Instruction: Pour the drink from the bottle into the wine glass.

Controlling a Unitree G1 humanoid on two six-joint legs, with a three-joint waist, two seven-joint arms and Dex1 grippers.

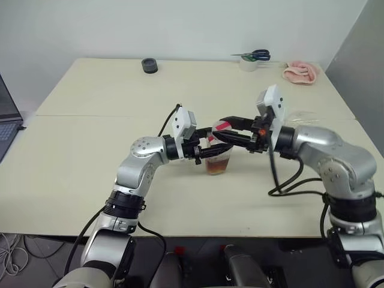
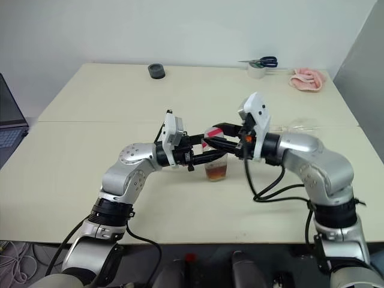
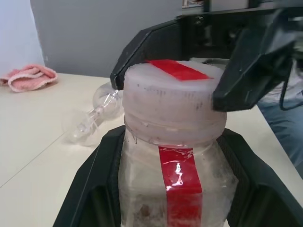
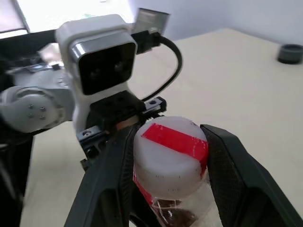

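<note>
On your far left a laptop (image 1: 7, 123) edge shows beside the bench (image 1: 78, 174), and a small black round object (image 1: 149, 65) sits near the bench's far edge. Your left tool (image 1: 207, 150) reaches in level from the left and is clamped on the body of the bottle (image 1: 218, 157), its fingers (image 3: 90, 189) pressed against both sides below the neck. The bottle is held upright in the air above mid-bench, with a little reddish-brown drink (image 1: 218, 165) in its base and a red strip running down its side. The cap (image 4: 170, 149) is on; it looks whitish with a red band across the top. Your right tool (image 1: 223, 133) comes in level from the right at cap height, its fingers (image 4: 232, 161) partly closed to either side of the cap; in the left wrist view they appear to touch it, but you cannot tell how firm the hold is. The glass (image 3: 94, 113) lies on its side on the bench beyond the bottle, towards your right. At the far right edge sit scissors (image 1: 255, 56) on a white roll (image 1: 248, 64) and a pink cloth (image 1: 300, 72).
</note>
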